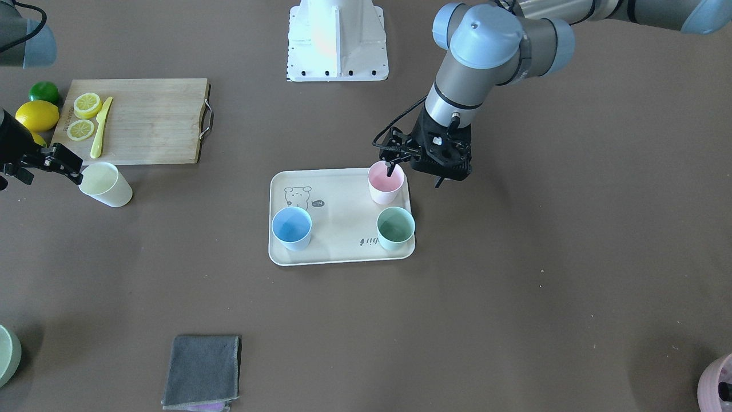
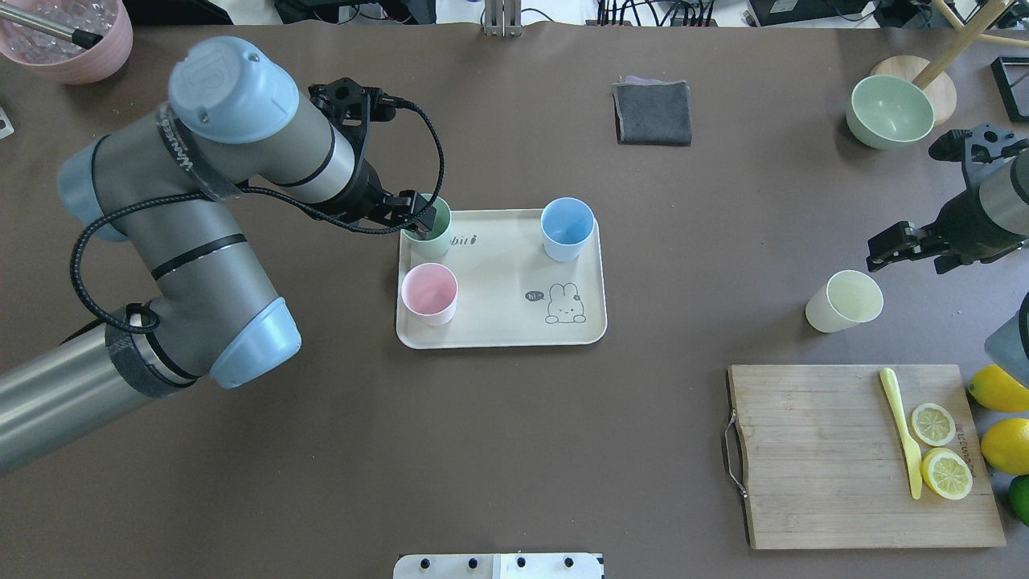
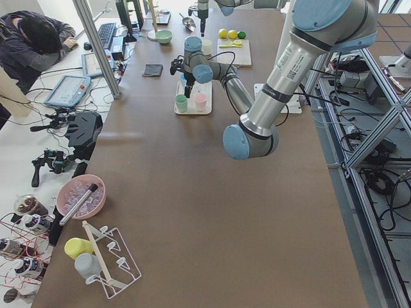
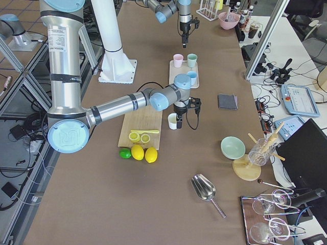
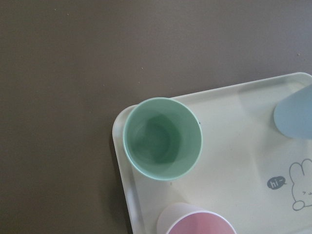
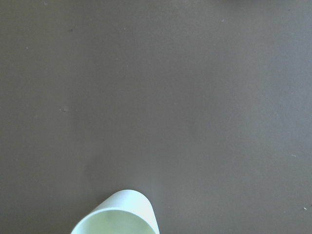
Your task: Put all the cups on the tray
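Note:
The cream tray with a rabbit drawing lies mid-table; it also shows in the front view. On it stand a pink cup, a green cup and a blue cup. My left gripper hangs raised over the green cup, open and empty; its fingers do not show in the left wrist view. A pale yellow cup stands on the table off the tray. My right gripper hovers just beyond it, open and empty. The right wrist view shows that cup's side and part of its rim.
A bamboo cutting board with lemon slices and a yellow knife lies right of the tray. Beside it are lemons. A green bowl, a grey cloth and a pink bowl sit along the far edge.

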